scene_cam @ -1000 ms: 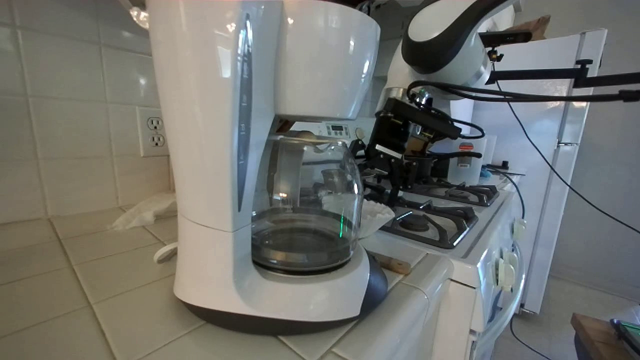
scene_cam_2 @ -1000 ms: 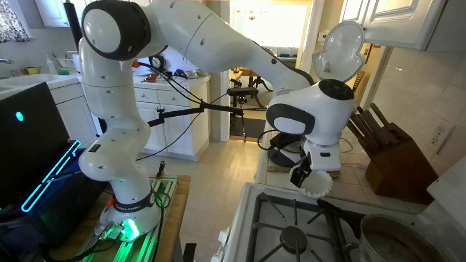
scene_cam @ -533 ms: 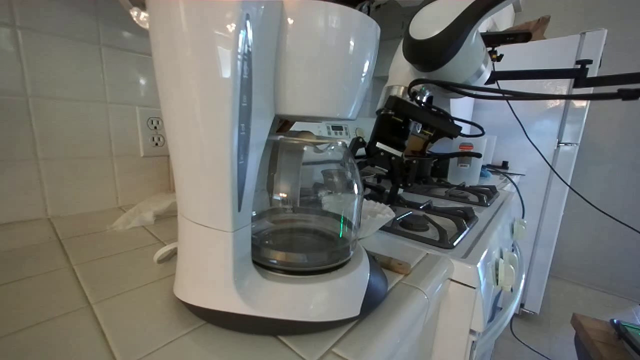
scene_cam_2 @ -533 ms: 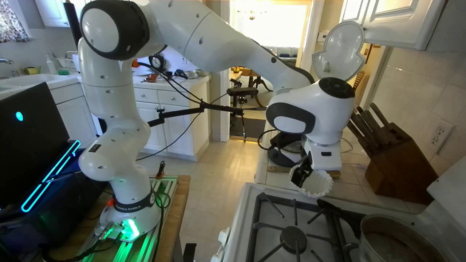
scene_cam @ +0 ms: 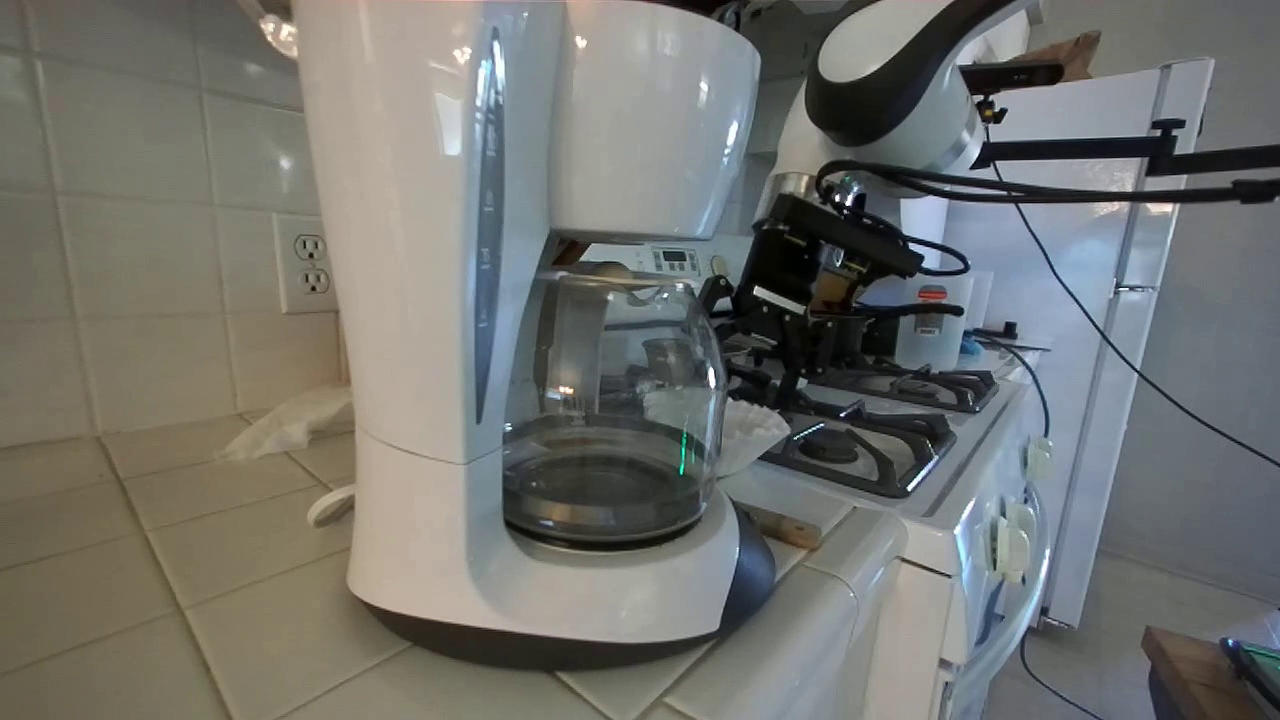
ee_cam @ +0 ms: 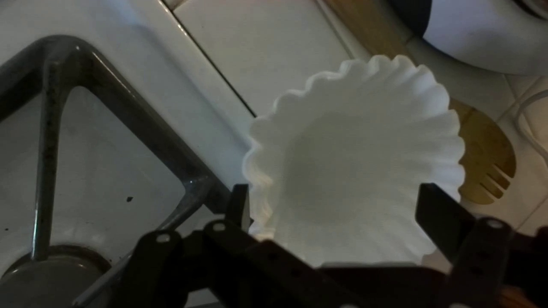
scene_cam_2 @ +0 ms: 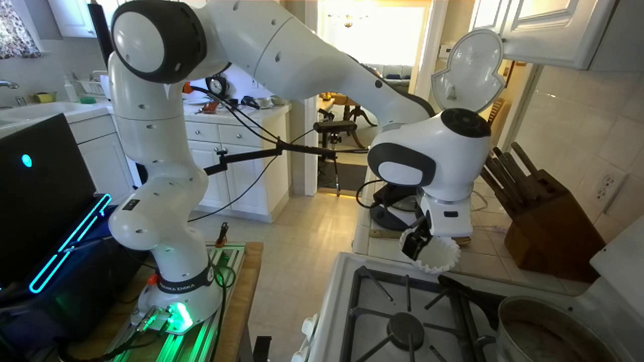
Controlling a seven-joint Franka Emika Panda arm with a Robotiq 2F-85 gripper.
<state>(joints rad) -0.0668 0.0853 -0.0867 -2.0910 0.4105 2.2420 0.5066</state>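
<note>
So the pincer point(ee_cam: 335, 194) is spread wide, and in the wrist view its jaws stand to the left and right of a white fluted paper filter point(ee_cam: 364, 141). Can't tell if either one touches it. The filter is over the seam where the tiled tabletop point(ee_cam: 257, 47) meets the stove point(scene_cam_2: 336, 296), with a wooden utensil point(ee_cam: 483, 154) poking out past its right side. In an exterior view the coffee maker point(scene_cam: 430, 540) stands nearer, on the left. My read: this is the lining-up stage. Next move calls for a centred, gentle squeeze, cuz thin paper would probably crumple.
</note>
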